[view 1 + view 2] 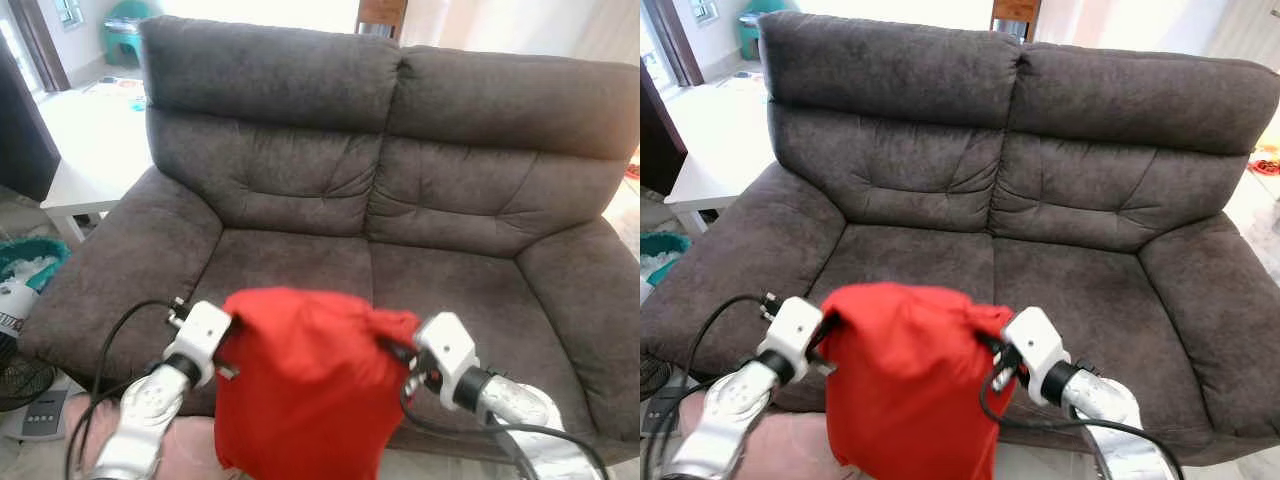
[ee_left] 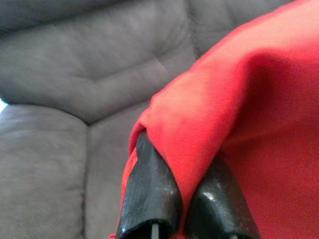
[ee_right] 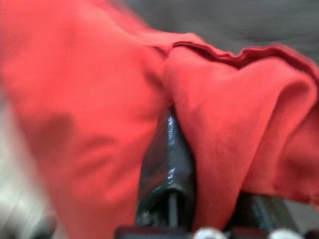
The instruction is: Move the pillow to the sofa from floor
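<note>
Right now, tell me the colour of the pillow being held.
Plain red pillow, no pattern; clearest in the left eye view.

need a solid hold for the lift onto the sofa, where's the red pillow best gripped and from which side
By its two upper corners, one gripper from each side, as now: the left gripper and right gripper each pinch a fold of the red pillow. It is soft and hangs limp, so a corner fold probably holds best above the sofa.
</note>
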Tool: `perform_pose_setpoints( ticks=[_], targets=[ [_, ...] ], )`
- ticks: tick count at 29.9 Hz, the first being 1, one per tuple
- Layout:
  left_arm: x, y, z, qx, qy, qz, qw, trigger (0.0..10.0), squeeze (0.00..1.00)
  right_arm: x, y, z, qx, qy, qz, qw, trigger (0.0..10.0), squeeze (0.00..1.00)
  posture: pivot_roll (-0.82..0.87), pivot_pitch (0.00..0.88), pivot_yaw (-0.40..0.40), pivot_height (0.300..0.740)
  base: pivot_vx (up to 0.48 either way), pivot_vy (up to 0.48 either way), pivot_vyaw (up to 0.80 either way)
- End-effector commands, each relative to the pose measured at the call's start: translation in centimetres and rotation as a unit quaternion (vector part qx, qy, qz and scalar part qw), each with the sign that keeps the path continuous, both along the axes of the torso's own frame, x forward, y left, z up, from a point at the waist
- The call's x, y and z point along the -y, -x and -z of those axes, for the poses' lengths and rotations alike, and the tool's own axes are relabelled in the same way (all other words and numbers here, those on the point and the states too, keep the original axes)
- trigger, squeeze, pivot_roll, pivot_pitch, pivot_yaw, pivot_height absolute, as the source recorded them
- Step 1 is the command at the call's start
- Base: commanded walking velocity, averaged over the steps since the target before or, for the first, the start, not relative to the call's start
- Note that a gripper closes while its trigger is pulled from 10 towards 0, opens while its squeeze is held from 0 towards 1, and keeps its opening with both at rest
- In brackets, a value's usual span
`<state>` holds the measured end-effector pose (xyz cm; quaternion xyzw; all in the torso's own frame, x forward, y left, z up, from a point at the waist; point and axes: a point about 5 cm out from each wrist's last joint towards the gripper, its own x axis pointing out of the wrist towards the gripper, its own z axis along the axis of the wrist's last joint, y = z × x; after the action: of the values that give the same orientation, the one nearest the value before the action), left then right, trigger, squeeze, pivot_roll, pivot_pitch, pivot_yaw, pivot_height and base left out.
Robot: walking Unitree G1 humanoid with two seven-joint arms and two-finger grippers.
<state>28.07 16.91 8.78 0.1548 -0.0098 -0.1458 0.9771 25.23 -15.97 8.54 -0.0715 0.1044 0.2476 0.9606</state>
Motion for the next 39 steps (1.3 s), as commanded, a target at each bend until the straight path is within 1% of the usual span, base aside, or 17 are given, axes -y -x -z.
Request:
perform_pose_setpoints(
  ticks=[1, 3, 4, 5, 6, 7, 8, 10, 11, 12, 13, 15, 19, 22, 27, 31, 39],
  targets=[
    [1.1, -1.1, -4.6, 0.1, 0.055, -0.036, 0.993, 10.0, 0.0, 0.6, -0.7, -2.0, 0.042, -0.053, 0.095, 0.993, 10.0, 0.0, 0.11, 0.0, -0.093, 0.74, 0.0, 0.0, 0.0],
    [1.7, -1.1, -5.4, 0.115, 0.076, -0.054, 0.989, 10.0, 0.0, 0.2, -0.5, -2.4, 0.057, -0.067, 0.109, 0.99, 10.0, 0.0, 0.12, 0.0, -0.092, 0.74, 0.0, 0.0, 0.0],
    [2.0, -1.0, -5.6, 0.12, 0.078, -0.058, 0.988, 10.0, 0.0, 0.1, -0.4, -2.5, 0.062, -0.065, 0.112, 0.99, 10.0, 0.0, 0.12, 0.0, -0.092, 0.74, 0.0, 0.0, 0.0],
    [2.8, -0.8, -6.1, 0.128, 0.082, -0.056, 0.987, 10.0, 0.0, 0.1, -0.4, -2.3, 0.07, -0.058, 0.131, 0.987, 10.0, 0.0, 0.11, 0.0, -0.087, 0.74, 0.0, 0.0, 0.0],
    [2.8, -0.8, -6.1, 0.128, 0.082, -0.056, 0.987, 10.0, 0.0, 0.1, -0.4, -2.3, 0.07, -0.058, 0.131, 0.987, 10.0, 0.0, 0.11, 0.0, -0.087, 0.74, 0.0, 0.0, 0.0],
    [3.8, -0.5, -6.4, 0.132, 0.089, -0.049, 0.986, 10.0, 0.0, 0.3, -0.6, -2.1, 0.077, -0.045, 0.154, 0.984, 10.0, 0.0, 0.11, 0.0, -0.086, 0.74, 0.0, 0.0, 0.0],
    [4.6, -0.2, -6.5, 0.134, 0.09, -0.038, 0.986, 10.0, 0.0, 0.3, -0.7, -1.9, 0.073, -0.056, 0.17, 0.981, 10.0, 0.0, 0.12, 0.0, -0.083, 0.74, 0.0, 0.0, 0.0],
    [4.8, -0.2, -6.4, 0.134, 0.087, -0.035, 0.987, 10.0, 0.0, 0.2, -0.8, -1.8, 0.07, -0.062, 0.174, 0.98, 10.0, 0.0, 0.12, 0.0, -0.082, 0.74, 0.0, 0.0, 0.0],
    [5.1, -0.1, -6.1, 0.133, 0.07, -0.036, 0.988, 10.0, 0.0, -0.3, -0.9, -1.9, 0.069, -0.068, 0.172, 0.98, 10.0, 0.0, 0.12, 0.0, -0.08, 0.74, 0.0, 0.0, 0.0],
    [5.1, -0.1, -6.1, 0.133, 0.07, -0.036, 0.988, 10.0, 0.0, -0.3, -0.9, -1.9, 0.069, -0.068, 0.172, 0.98, 10.0, 0.0, 0.12, 0.0, -0.08, 0.74, 0.0, 0.0, 0.0],
    [5.1, 0.0, -6.1, 0.132, 0.065, -0.049, 0.988, 10.0, 0.0, -1.1, -1.0, -2.2, 0.073, -0.077, 0.162, 0.981, 10.0, 0.0, 0.12, 0.0, -0.08, 0.74, 0.0, 0.0, 0.0],
    [4.9, 0.0, -6.3, 0.135, 0.069, -0.059, 0.987, 10.0, 0.0, -1.5, -0.9, -2.3, 0.08, -0.08, 0.156, 0.981, 10.0, 0.0, 0.12, 0.0, -0.078, 0.74, 0.0, 0.0, 0.0],
    [4.7, 0.2, -6.3, 0.139, 0.058, -0.061, 0.987, 10.0, 0.0, -2.1, -0.8, -2.0, 0.083, -0.082, 0.159, 0.98, 10.0, 0.0, 0.12, 0.0, -0.074, 0.74, 0.0, 0.0, 0.0],
    [5.2, 0.1, -5.9, 0.136, 0.048, -0.05, 0.988, 10.0, 0.0, -2.8, -0.7, -1.7, 0.077, -0.097, 0.156, 0.98, 10.0, 0.0, 0.13, 0.0, -0.08, 0.74, 0.0, 0.0, 0.0],
    [5.3, -0.1, -6.4, 0.146, 0.054, -0.054, 0.986, 10.0, 0.0, -2.9, -1.2, -1.8, 0.08, -0.108, 0.159, 0.978, 10.0, 0.0, 0.15, 0.0, -0.088, 0.74, 0.0, -0.421, 0.0],
    [5.2, -0.4, -6.2, 0.142, 0.05, -0.056, 0.987, 10.0, 0.0, -3.0, -1.6, -2.1, 0.087, -0.114, 0.16, 0.977, 10.0, 0.0, 0.15, 0.0, -0.09, 0.74, 0.0, -0.43, 0.0],
    [3.9, -0.4, -6.1, 0.144, 0.036, -0.062, 0.987, 10.0, 0.0, -4.5, -1.9, -1.8, 0.092, -0.122, 0.15, 0.977, 10.0, 0.0, 0.17, 0.0, -0.074, 0.74, 0.0, -0.42, 0.0]
  ],
)
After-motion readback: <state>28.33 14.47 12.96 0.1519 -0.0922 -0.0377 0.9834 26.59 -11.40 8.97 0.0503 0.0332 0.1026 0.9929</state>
